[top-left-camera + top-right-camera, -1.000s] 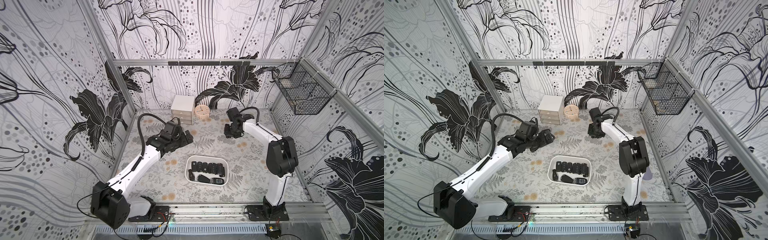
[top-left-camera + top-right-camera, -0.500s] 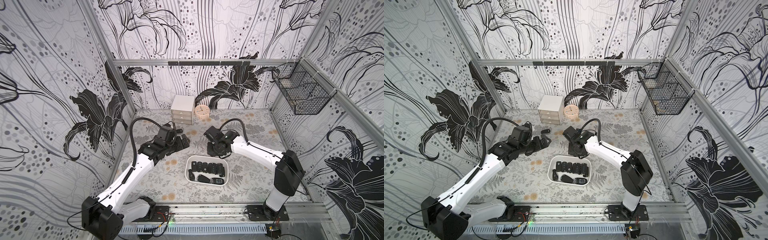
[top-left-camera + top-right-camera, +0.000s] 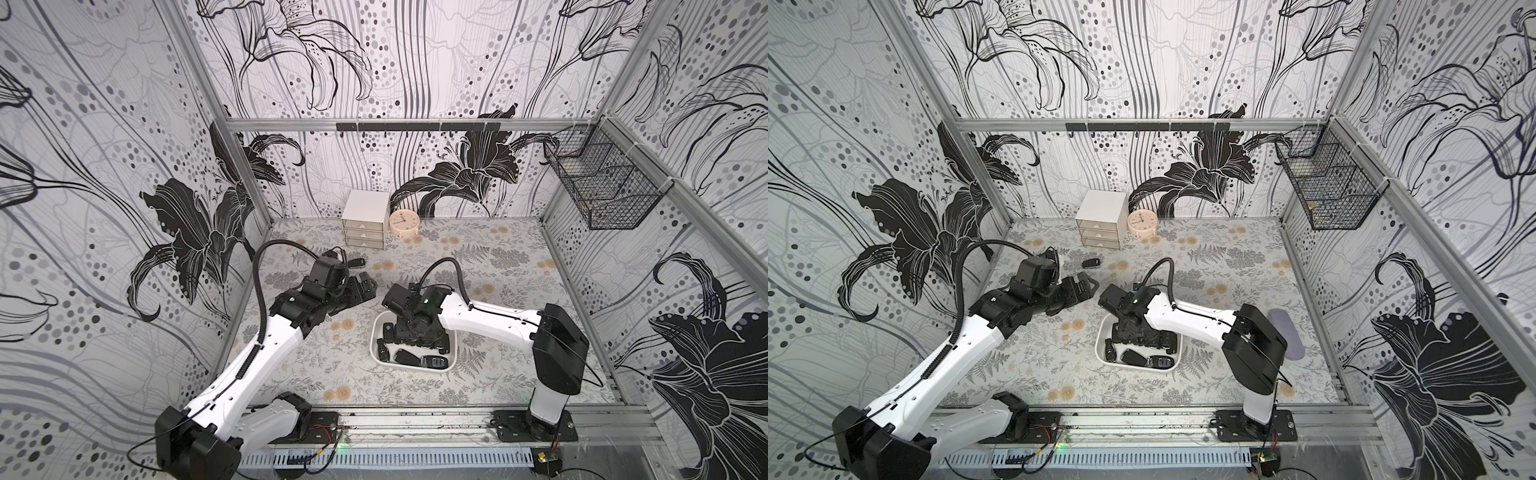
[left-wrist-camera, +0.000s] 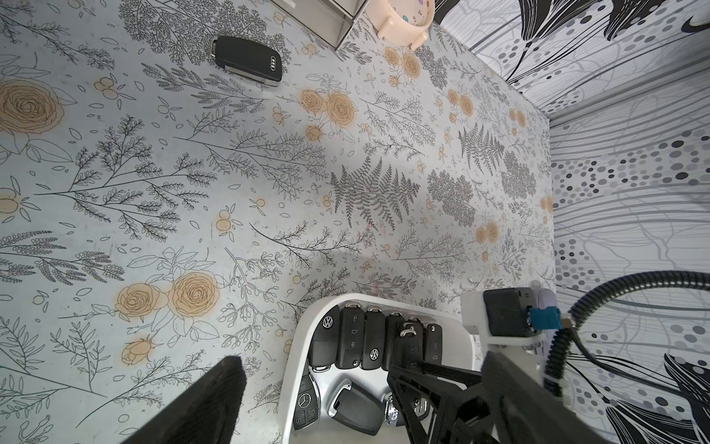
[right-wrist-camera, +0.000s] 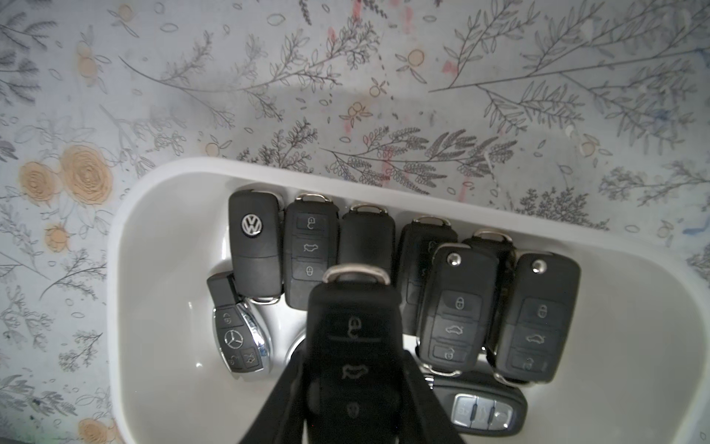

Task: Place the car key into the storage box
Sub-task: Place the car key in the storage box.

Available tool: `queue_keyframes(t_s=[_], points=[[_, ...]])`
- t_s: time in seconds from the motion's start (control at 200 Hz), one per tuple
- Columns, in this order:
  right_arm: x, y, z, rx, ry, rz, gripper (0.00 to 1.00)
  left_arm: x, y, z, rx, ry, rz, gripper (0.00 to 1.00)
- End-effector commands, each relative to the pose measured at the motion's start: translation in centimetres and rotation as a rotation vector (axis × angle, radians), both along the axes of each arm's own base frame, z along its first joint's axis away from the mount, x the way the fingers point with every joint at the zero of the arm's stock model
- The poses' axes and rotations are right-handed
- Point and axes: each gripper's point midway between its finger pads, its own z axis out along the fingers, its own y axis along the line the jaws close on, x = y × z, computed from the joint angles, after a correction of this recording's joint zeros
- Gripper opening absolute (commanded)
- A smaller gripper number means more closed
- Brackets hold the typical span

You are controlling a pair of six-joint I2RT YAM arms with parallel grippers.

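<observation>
The car key (image 5: 353,346) is blurred, one end cut off by the view's edge.

You see the black three-button car key (image 5: 353,338), silver loop leading, held just above the shallow white storage box (image 5: 161,250), which lies flat, crowded with other fobs (image 5: 457,307).

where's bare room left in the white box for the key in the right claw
Bare floor: the storage box end between its rounded wall and the Mercedes key, and the opposite end past the last flip key. Crowded: the row from the VW key along one long wall, stacked mid-row.
</observation>
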Motion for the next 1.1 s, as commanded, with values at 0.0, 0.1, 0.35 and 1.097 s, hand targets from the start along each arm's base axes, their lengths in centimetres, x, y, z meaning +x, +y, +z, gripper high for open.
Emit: queue_keyframes(t_s=[0.0, 0.1, 0.35, 1.097], points=[[-0.3, -1.2, -1.8, -0.066, 0.016, -0.037, 0.29, -0.2, 0.1, -0.1, -0.001, -0.010, -0.017, 0.99], [-0.2, -1.5, -2.3, -0.088, 0.016, -0.047, 0.29, -0.1, 0.0, -0.1, 0.000, -0.008, -0.020, 0.99], [0.0, -1.7, -3.7, -0.127, 0.036, -0.046, 0.29, 0.2, 0.1, 0.1, 0.015, -0.012, -0.021, 0.99], [1.4, -1.0, -3.4, -0.100, 0.022, -0.036, 0.48, 0.4, 0.2, -0.1, 0.020, -0.005, -0.019, 0.99]])
